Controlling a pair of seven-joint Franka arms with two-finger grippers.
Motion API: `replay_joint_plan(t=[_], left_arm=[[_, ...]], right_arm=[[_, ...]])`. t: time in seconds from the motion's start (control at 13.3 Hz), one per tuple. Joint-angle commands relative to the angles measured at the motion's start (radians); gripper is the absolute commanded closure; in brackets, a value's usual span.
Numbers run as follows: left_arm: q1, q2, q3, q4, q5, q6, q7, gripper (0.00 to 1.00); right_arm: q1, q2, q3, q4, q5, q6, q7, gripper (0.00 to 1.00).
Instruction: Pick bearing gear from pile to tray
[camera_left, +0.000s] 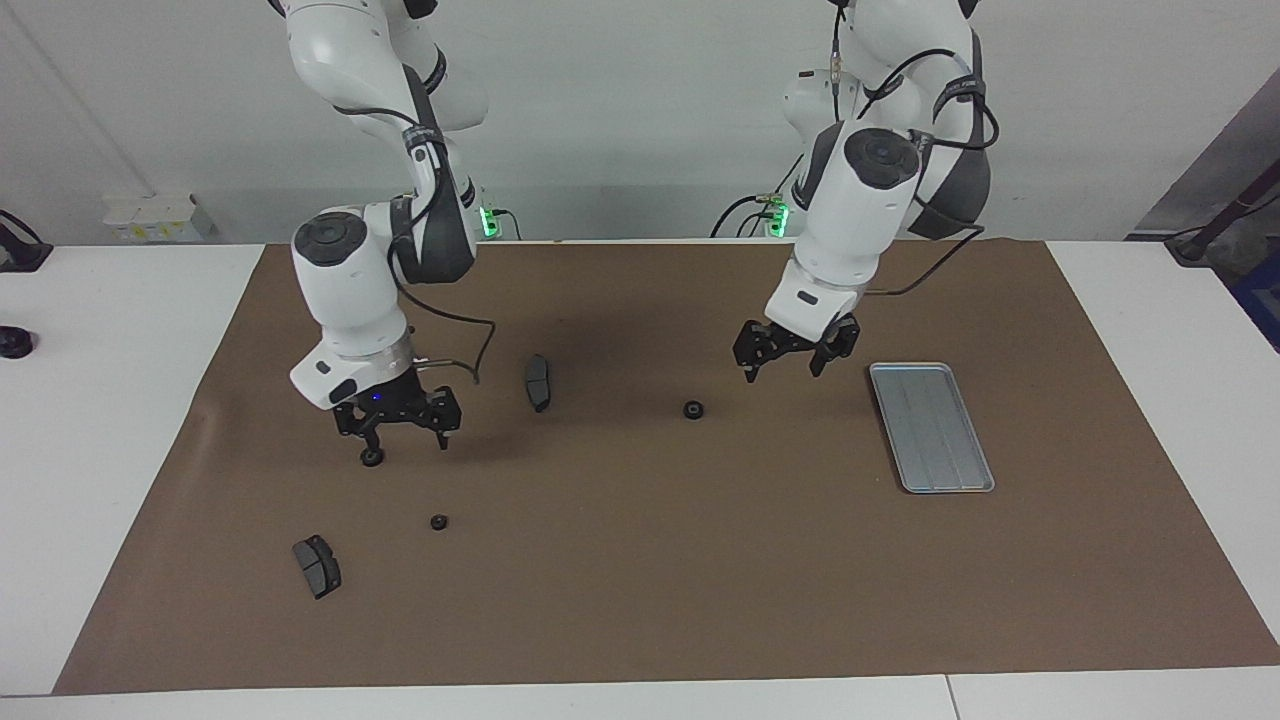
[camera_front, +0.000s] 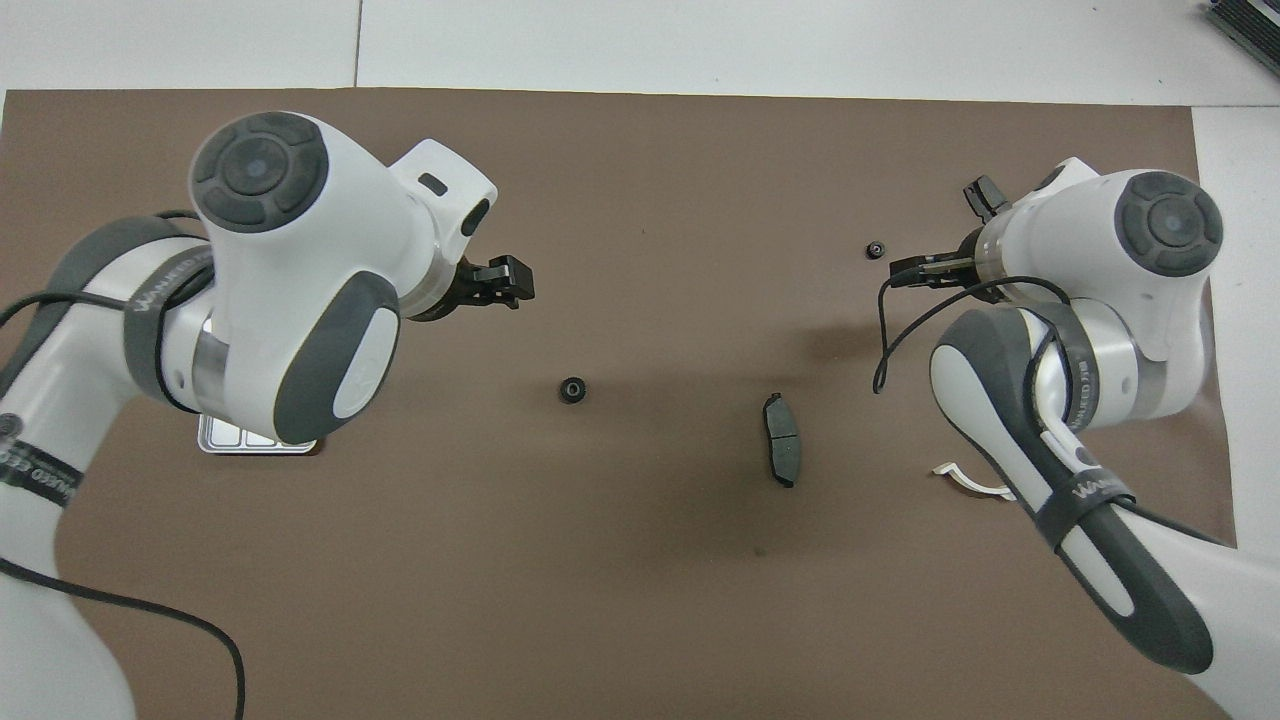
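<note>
My right gripper (camera_left: 398, 441) hangs spread over a small black round bearing gear (camera_left: 372, 458). My left gripper (camera_left: 790, 357), spread and empty, hovers beside the flat silver-grey metal tray (camera_left: 931, 426), whose long axis runs toward and away from my bases, slightly skewed.

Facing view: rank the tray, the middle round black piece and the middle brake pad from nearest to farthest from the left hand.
From the left hand:
1. Round black piece, mid-table.
2. Tray, toward the left arm's end.
3. Brake pad, toward the right arm's end.
</note>
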Motion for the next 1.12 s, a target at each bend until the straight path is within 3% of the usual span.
replay_joint_plan(t=[0.0,0.22,0.53,0.9,1.05], left_arm=[[-0.078,0.072,0.017,-0.019,0.009,0.095,-0.077,0.0],[-0.126,0.146,0.017,-0.033,0.034,0.196,-0.117,0.0],[-0.172,0.144,0.017,-0.224,0.039,0.384,-0.116,0.0],[-0.192,0.137,0.017,-0.261,0.046,0.378,-0.113,0.0],[-0.192,0.137,0.017,-0.261,0.048,0.382,-0.106,0.09]], right_arm=[[-0.062,-0.018,0.019,-0.042,0.011,0.02,-0.07,0.0],[-0.119,0.011,0.017,-0.045,0.011,0.027,-0.162,0.0],[-0.142,0.051,0.019,-0.091,0.011,0.14,-0.23,0.0],[-0.138,0.079,0.019,-0.134,0.018,0.152,-0.225,0.0],[-0.133,0.076,0.02,-0.145,0.02,0.142,-0.224,0.05]])
